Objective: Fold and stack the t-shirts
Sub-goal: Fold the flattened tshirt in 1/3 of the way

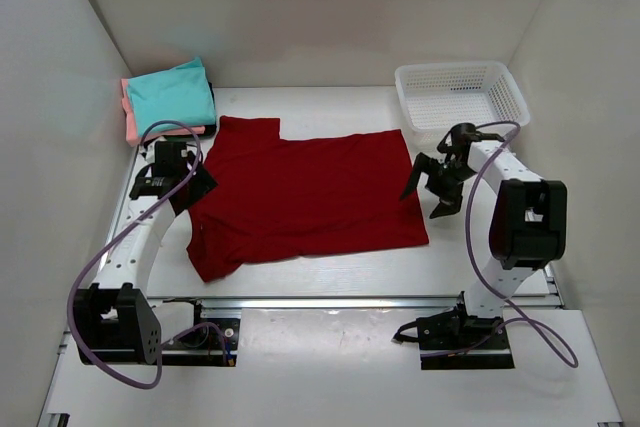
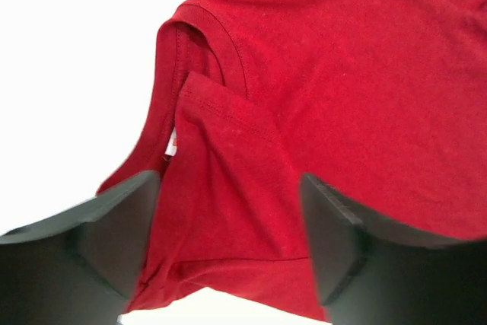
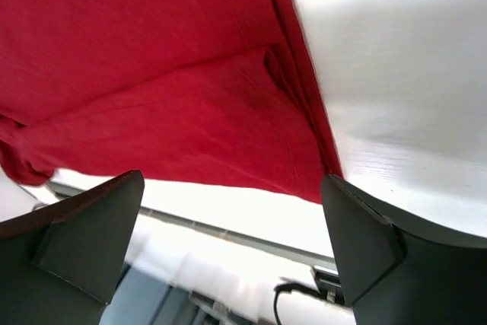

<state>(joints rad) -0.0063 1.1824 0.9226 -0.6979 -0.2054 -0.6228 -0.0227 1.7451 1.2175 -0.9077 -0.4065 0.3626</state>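
Observation:
A large dark red t-shirt [image 1: 300,192] lies with its near side folded over in the middle of the table, collar end to the left. It also shows in the left wrist view [image 2: 342,89] and the right wrist view [image 3: 152,74]. A folded stack sits at the back left: a teal shirt [image 1: 172,92] on top, a salmon-pink one [image 1: 130,117] under it, a dark edge behind. My left gripper [image 1: 192,185] is open and empty over the red shirt's left edge by the collar. My right gripper [image 1: 430,187] is open and empty just above the shirt's right edge.
A white mesh basket [image 1: 460,92] stands at the back right, close behind my right arm. White walls close in the table on both sides and the back. A metal rail [image 1: 330,302] runs along the near edge.

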